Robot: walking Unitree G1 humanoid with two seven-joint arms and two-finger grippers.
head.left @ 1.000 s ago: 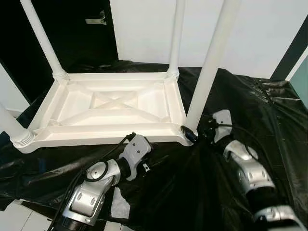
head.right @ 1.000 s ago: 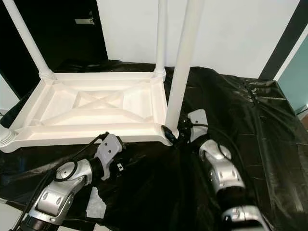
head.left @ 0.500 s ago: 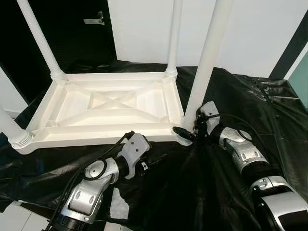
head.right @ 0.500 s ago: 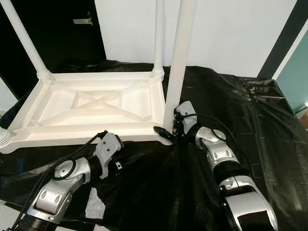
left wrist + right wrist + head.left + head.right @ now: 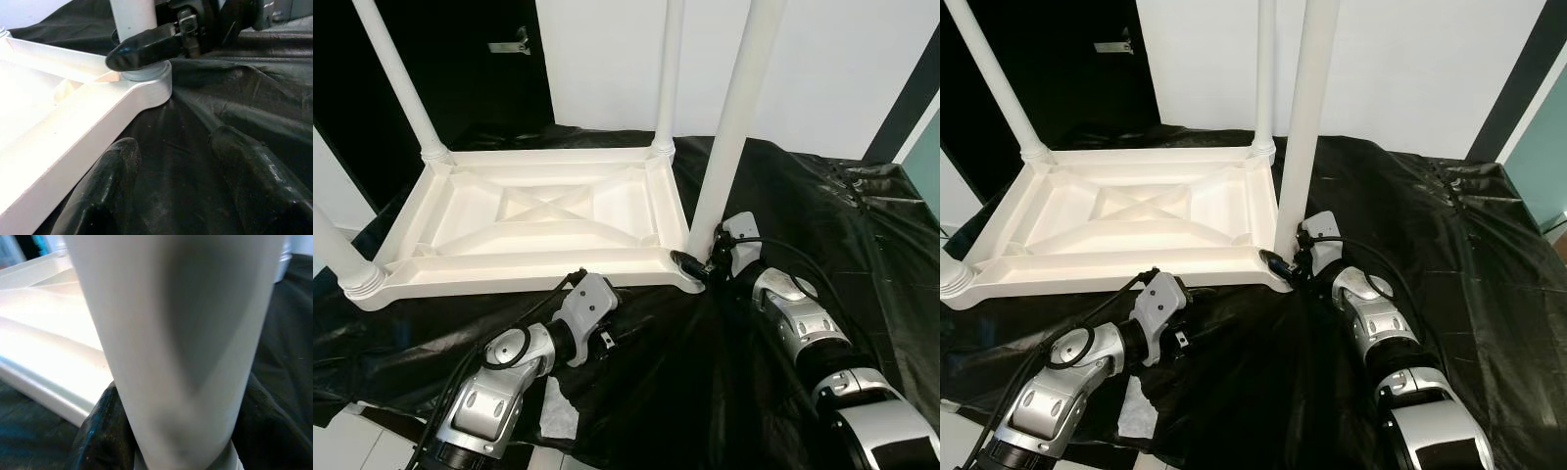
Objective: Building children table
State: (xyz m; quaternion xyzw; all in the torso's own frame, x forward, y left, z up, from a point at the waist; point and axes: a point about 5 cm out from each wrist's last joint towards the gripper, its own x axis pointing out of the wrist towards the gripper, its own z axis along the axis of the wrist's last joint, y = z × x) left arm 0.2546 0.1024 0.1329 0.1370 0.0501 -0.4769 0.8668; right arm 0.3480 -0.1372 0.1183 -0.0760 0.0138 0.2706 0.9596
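Note:
The white children's table (image 5: 548, 211) lies upside down on a black sheet, its legs pointing up. My right gripper (image 5: 697, 269) is shut on the base of the near right leg (image 5: 734, 127), where it meets the table's corner. In the right wrist view the leg (image 5: 186, 342) stands between the black fingers (image 5: 105, 431). My left gripper (image 5: 176, 152) is open and holds nothing, low over the sheet just in front of the table's near edge. It points at that same corner (image 5: 146, 88), short of it.
Three more legs stand at the far left (image 5: 401, 78), far right (image 5: 671, 73) and near left (image 5: 337, 255). The crumpled black sheet (image 5: 862, 255) runs out to the right. A white scrap (image 5: 558, 411) lies beside my left arm. A white wall and a dark doorway stand behind.
My right forearm has swung around while its gripper stayed at the leg's base. The left arm has held still. The camera shifted slightly.

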